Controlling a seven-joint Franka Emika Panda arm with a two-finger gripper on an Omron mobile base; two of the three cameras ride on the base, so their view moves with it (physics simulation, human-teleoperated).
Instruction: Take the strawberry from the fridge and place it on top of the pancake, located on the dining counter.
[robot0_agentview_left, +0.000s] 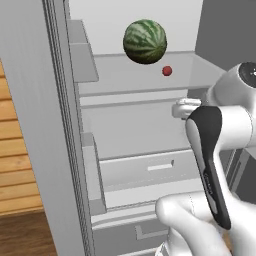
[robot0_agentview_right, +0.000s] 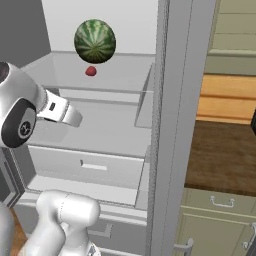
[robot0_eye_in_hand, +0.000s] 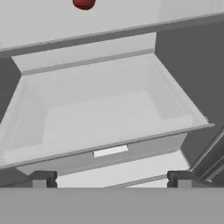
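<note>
The fridge (robot0_agentview_left: 131, 131) stands open in front of me, showing its pale shelves. On the upper shelf lies the strawberry (robot0_agentview_left: 167, 71) (robot0_agentview_right: 90, 71), tiny and red, just in front of a big striped watermelon (robot0_agentview_left: 145, 41) (robot0_agentview_right: 95, 41). My gripper (robot0_eye_in_hand: 112, 179) is open and holds nothing. It hangs in front of the fridge at the level below that shelf and points at a pale drawer bin (robot0_eye_in_hand: 105, 118). In the hand view the strawberry (robot0_eye_in_hand: 84, 3) peeks in at the top edge. The pancake is out of view.
The open fridge door (robot0_agentview_left: 35, 125) flanks the left side, and another door edge (robot0_agentview_right: 172, 125) rises on the right. Beyond the right door a dark brown wooden top (robot0_agentview_right: 220, 155) sits over green-grey cabinets (robot0_agentview_right: 215, 220). Lower drawers (robot0_agentview_left: 145, 172) close the fridge's bottom.
</note>
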